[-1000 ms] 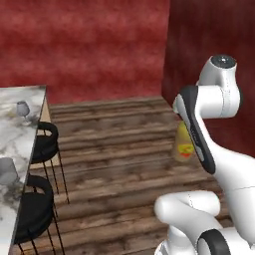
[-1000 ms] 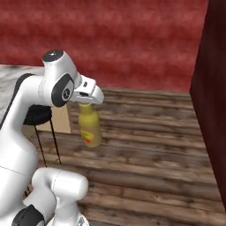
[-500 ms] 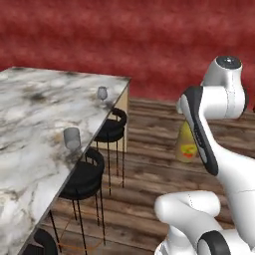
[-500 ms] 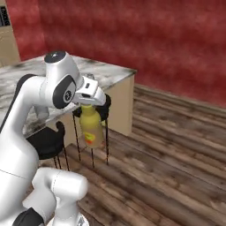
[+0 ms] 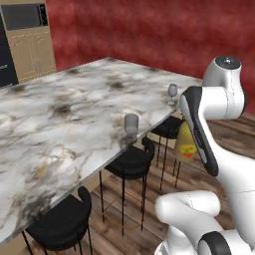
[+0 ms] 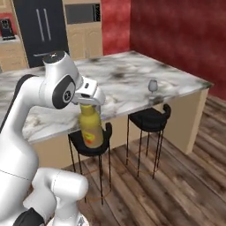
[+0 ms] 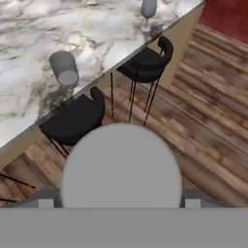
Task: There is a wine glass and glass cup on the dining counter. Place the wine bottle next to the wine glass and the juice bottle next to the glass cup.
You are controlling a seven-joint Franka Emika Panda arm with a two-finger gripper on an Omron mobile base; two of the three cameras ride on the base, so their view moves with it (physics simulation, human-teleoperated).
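- The gripper (image 6: 89, 102) is clamped on the neck of the juice bottle (image 6: 90, 126), left of centre in the right base view; the bottle hangs over the wooden floor (image 6: 176, 185), apart from the counter (image 5: 60, 119).
- Black stools (image 5: 130, 160) line the counter edge between bottle and slab.
- The glass cup (image 5: 131, 123) stands near that edge at centre frame; the wine glass (image 5: 172, 91) lies farther along, toward the corner.
- The bottle's round red-and-yellow label carries no readable writing.
- Tan cabinets with a microwave (image 5: 24, 16) fill the upper left.
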